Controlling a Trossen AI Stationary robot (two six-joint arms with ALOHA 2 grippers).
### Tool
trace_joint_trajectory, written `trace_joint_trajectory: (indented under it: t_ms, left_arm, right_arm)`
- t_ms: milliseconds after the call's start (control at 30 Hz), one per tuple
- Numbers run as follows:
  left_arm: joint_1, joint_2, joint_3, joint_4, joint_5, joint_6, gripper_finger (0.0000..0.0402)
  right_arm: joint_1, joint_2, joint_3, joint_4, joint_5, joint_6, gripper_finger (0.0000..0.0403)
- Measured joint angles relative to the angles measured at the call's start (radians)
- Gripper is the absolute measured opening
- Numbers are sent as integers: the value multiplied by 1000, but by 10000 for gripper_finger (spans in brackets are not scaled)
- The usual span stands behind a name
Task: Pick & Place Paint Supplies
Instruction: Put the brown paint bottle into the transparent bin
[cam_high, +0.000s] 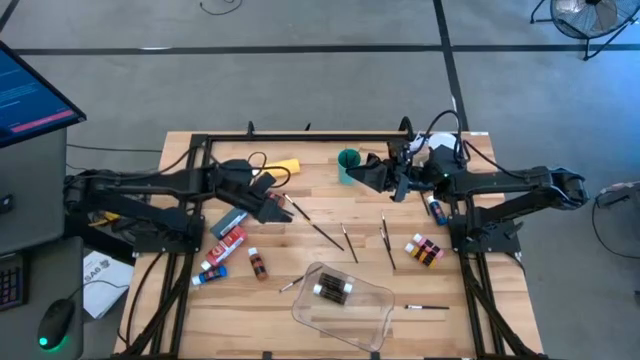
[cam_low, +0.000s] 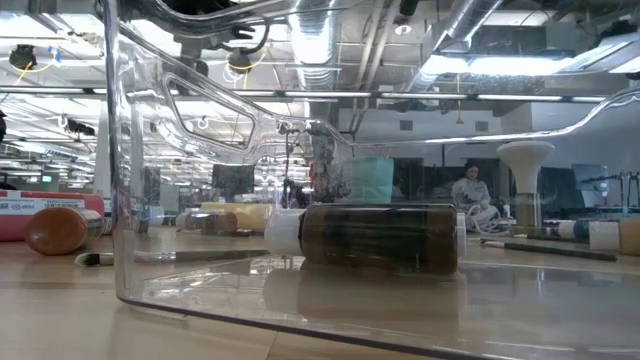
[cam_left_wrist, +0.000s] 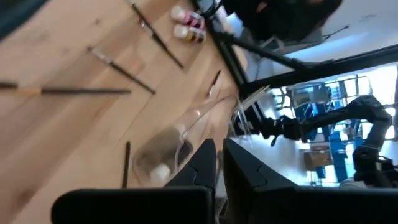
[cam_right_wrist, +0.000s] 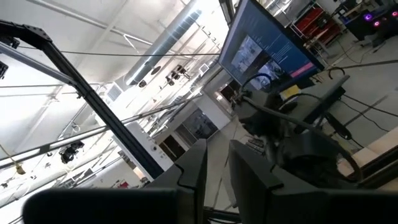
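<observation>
The left tool (cam_high: 283, 205) hangs over the wooden bench (cam_high: 280, 320) near its left-centre, its fingers (cam_left_wrist: 200, 167) fully shut and nothing gripped. Just below it lie a grey paint tube (cam_high: 229, 222), a red paint tube (cam_high: 227, 245) and a blue paint tube (cam_high: 212, 273), with a small brown bottle with a white cap (cam_high: 258, 264) beside them; a larger yellow bottle (cam_high: 283, 167) lies behind the arm. Thin dark-handled brushes (cam_high: 327, 235) are scattered across the middle. At the front, the clear rectangular plastic tray (cam_high: 372, 312) holds two brown bottles (cam_high: 332, 290). The teal cup (cam_high: 348, 165) stands at the back, well below the right tool (cam_high: 372, 176), whose fingers (cam_right_wrist: 194, 163) are almost closed and empty. More small bottles (cam_high: 424, 250) sit at the right.

The risks, as I judge them: the right tool could tip the cup if it comes down against it, and the brushes, flat on the wood, could slip from a narrow pinch.
</observation>
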Motion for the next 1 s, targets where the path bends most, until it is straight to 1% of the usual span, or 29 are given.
trace_joint_trajectory:
  t_ms: [133, 233, 300, 500, 633, 733, 1000]
  left_arm:
    - [-11, 0, 16, -82, 91, -117, 1]
    - [-47, 0, 16, -142, 159, -193, 1]
    - [-78, 0, 16, -181, 184, -235, 1]
    - [-167, 0, 16, -200, 195, -368, 1]
    - [-195, 14, 15, -206, 158, -432, 2]
    - [-212, 38, 16, -210, 132, -440, 2]
    - [-245, 113, 16, -231, 132, -410, 2]
  right_arm:
    - [0, 0, 0, -1, 0, 0, 61]
    - [0, 0, 0, -4, 0, 0, 61]
    - [0, 0, 0, -3, 0, 0, 61]
    - [0, 0, 0, -4, 0, -23, 61]
    - [0, 0, 0, -5, 0, -26, 61]
    - [0, 0, 0, -10, 0, -26, 61]
    - [0, 0, 0, -19, 1, -26, 61]
